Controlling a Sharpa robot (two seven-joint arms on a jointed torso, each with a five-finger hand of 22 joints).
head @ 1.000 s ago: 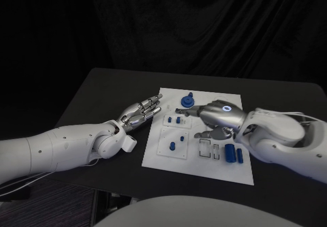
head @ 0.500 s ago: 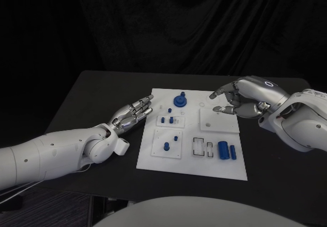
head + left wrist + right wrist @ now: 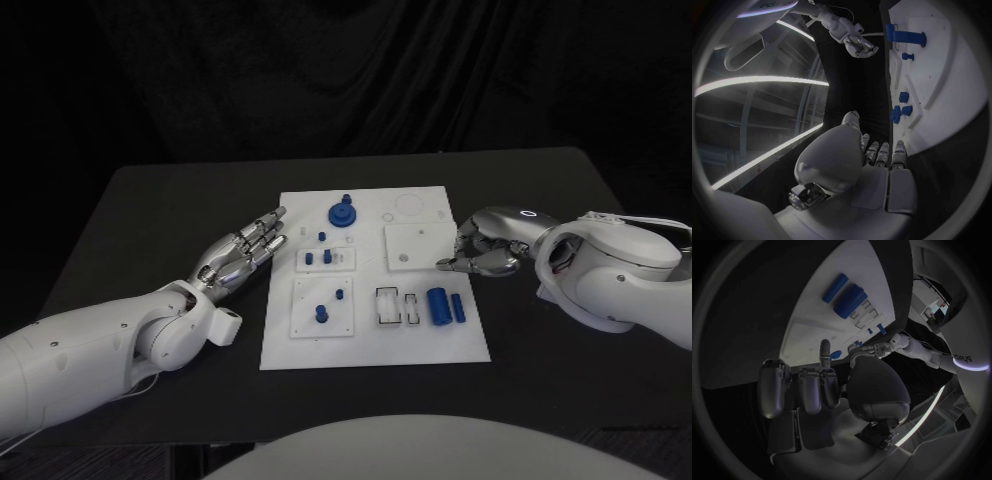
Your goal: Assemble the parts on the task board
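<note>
The white task board (image 3: pixel 372 335) lies in the middle of the table. It carries a blue round knob (image 3: pixel 343 212) at the far end, small blue pegs (image 3: pixel 327 257), and two blue cylinders (image 3: pixel 437 305) beside empty slots (image 3: pixel 392 305). My left hand (image 3: pixel 245 250) lies flat with its fingers stretched out, just off the board's left edge, holding nothing. My right hand (image 3: pixel 490 248) is held well up at the board's right edge, fingers bent towards a white square plate (image 3: pixel 411 245), nothing in them. The right wrist view shows its fingers (image 3: pixel 807 385) curled beside the board (image 3: pixel 811 325) and the cylinders (image 3: pixel 848 297).
The black table (image 3: pixel 159 220) runs well beyond the board on all sides. In the left wrist view the left hand (image 3: pixel 873 165) lies along the board (image 3: pixel 942 75), with the blue knob (image 3: pixel 904 36) and the right hand (image 3: pixel 857 42) further along.
The head camera has shifted. My right hand left the blue knob, rose to the right, then came to the board's right edge. The left hand stays flat beside the board.
</note>
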